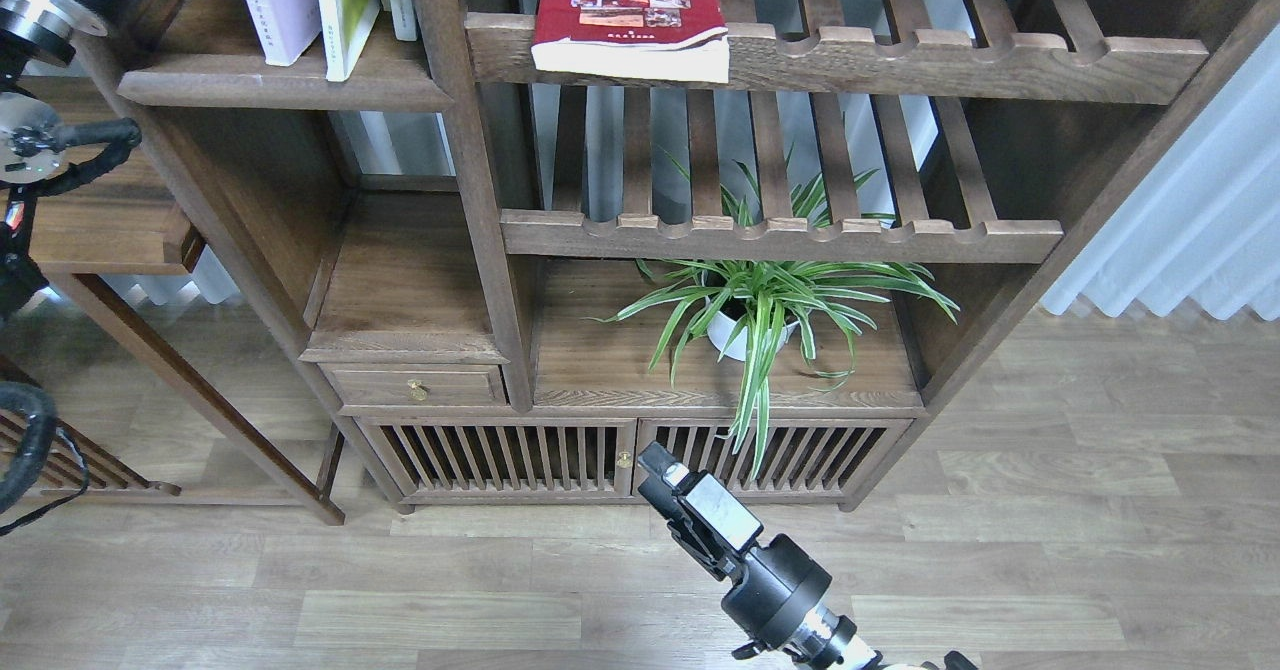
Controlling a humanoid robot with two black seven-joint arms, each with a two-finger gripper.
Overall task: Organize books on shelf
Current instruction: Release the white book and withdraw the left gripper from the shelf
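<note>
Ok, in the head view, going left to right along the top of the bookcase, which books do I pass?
Pale white-lavender book, standing on the solid shelf → yellow-green book, standing right beside it → dark red book, lying flat on the slatted rack with its near edge over the front rail.

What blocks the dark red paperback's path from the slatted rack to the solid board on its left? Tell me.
The vertical wooden post stands between the dark red paperback, lying flat on the slatted rack, and the solid dark-brown shelf board where the pale lavender book and yellow-green book stand. It must go round the front.
</note>
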